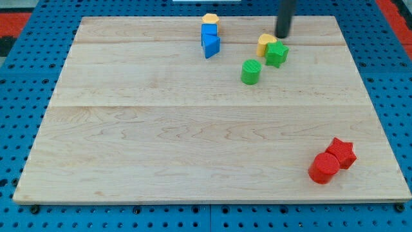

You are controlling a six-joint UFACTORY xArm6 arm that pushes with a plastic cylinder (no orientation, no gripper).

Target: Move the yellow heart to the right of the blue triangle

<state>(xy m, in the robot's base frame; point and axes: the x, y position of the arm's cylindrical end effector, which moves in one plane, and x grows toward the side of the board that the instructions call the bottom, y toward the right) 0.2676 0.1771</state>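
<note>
The yellow heart (264,43) lies near the view's top, right of centre, touching the green star (277,54) at its lower right. The blue triangle (210,46) lies to the heart's left, just below a blue cube (208,31) and a yellow hexagon (210,19). My tip (283,35) stands just above and to the right of the yellow heart, close to it, above the green star.
A green cylinder (251,71) lies below and left of the heart. A red cylinder (323,169) and a red star (342,153) sit together at the view's bottom right. The wooden board (161,142) is edged by blue pegboard.
</note>
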